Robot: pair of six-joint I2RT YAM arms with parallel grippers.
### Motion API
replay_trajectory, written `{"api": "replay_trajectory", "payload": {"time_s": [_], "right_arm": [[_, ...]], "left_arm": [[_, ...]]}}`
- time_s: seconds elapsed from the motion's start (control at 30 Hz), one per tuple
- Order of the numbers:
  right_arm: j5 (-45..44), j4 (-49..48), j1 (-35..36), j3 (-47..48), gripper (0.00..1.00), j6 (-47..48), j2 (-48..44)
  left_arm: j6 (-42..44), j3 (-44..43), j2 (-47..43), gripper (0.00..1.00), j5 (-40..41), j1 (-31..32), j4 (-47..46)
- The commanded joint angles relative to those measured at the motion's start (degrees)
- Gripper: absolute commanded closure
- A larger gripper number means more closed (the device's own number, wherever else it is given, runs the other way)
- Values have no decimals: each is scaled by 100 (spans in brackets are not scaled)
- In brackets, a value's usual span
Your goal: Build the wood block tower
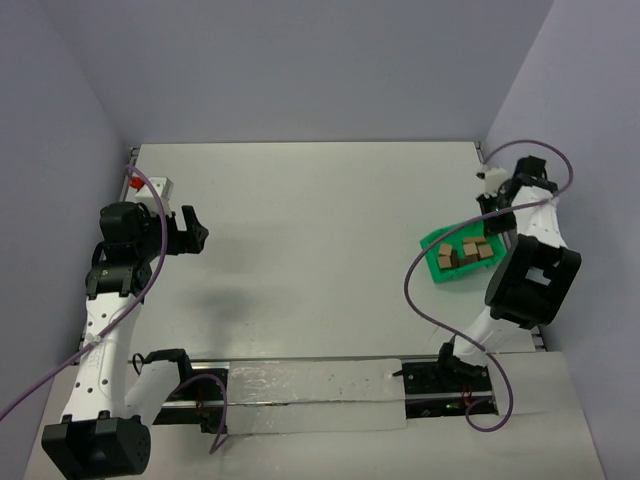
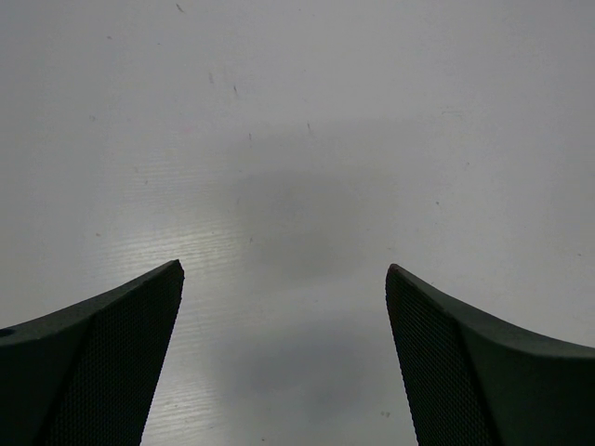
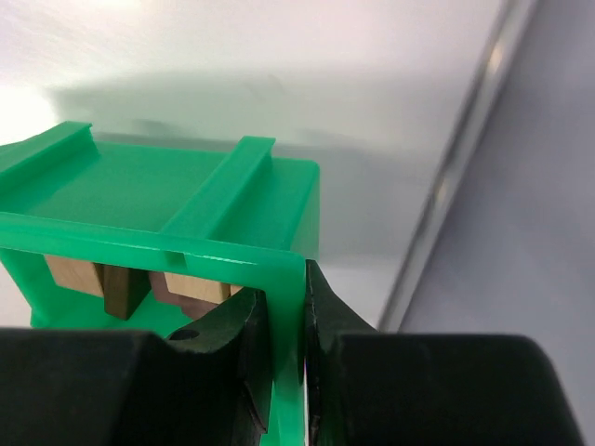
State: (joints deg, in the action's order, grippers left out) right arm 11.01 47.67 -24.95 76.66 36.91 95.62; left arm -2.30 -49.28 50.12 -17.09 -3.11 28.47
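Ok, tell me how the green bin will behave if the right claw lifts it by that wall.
Probably stiff: the green bin looks like moulded plastic with ribs, so its wall should hardly flex. Held at one wall only by the right claw, it will likely tilt. The loose wood blocks inside may then slide or tumble.

Each arm is made of white links between bulky black joints: left arm (image 1: 100, 340), right arm (image 1: 540, 225). A purple cable (image 1: 410, 285) loops loosely along each. The left gripper (image 2: 284, 274) has dark, tapering fingers (image 2: 102, 372) with a fine dotted inner face, possibly rubber padding.
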Motion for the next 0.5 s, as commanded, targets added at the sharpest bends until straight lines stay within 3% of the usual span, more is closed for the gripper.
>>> {"api": "replay_trajectory", "payload": {"time_s": [0.0, 0.2, 0.47], "right_arm": [[36, 269, 1529, 764, 100, -408, -635], [-580, 94, 3215, 1167, 100, -772, -361], [-1706, -715, 5095, 822, 100, -1001, -281]], "left_arm": [[87, -102, -85, 4, -195, -31, -150], [81, -108, -108, 4, -163, -31, -141], [54, -91, -91, 3, -179, -67, -149]]}}
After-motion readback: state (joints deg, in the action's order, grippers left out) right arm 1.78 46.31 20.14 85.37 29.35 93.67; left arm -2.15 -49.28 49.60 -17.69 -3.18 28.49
